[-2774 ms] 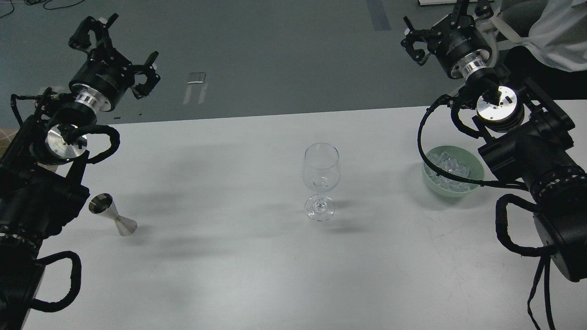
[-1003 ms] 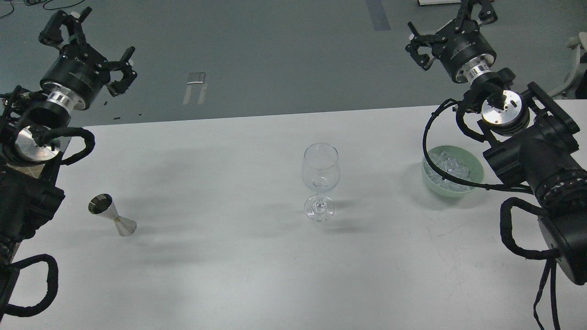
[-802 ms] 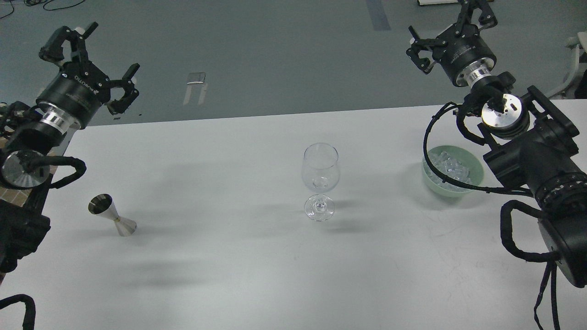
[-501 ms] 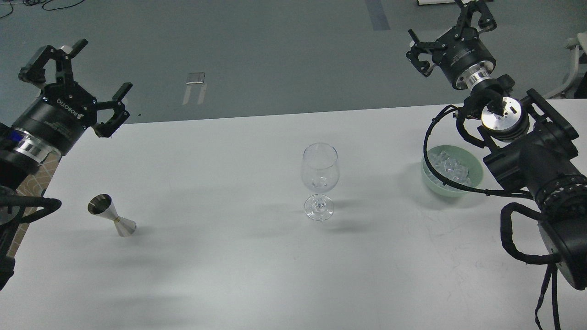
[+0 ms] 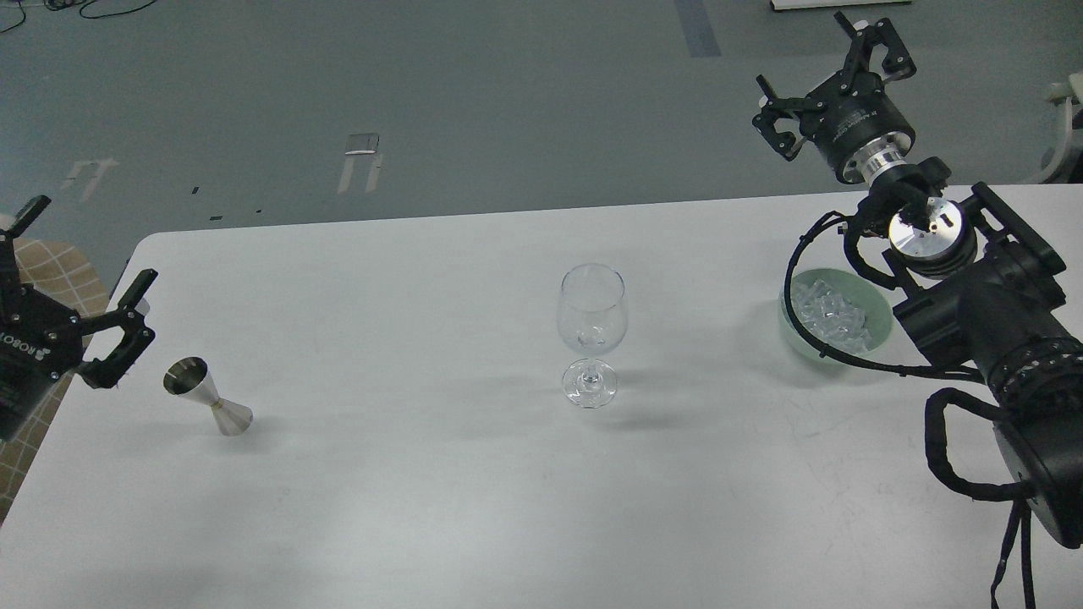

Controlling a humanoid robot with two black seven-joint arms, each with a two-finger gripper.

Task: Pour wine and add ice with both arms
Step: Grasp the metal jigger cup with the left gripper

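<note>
My left gripper (image 5: 80,292) is at the left edge, just past the table's (image 5: 423,491) left side. Its fingers are spread wide and hold nothing. The little metal cup (image 5: 207,396) stands on the table just to the right of it, not touching.

My right gripper (image 5: 833,76) is up at the far right, past the far edge of the table. Its fingers are spread too, and nothing is between them. My right arm (image 5: 981,313) bends back toward me along the right side.

The ice (image 5: 827,311) lies in the green bowl (image 5: 880,326), on the table near the right arm. A black cable (image 5: 799,334) loops across the bowl's left side.

The glass (image 5: 590,331) stands upright in the middle of the table, well apart from both grippers. I cannot see any wine in it.
</note>
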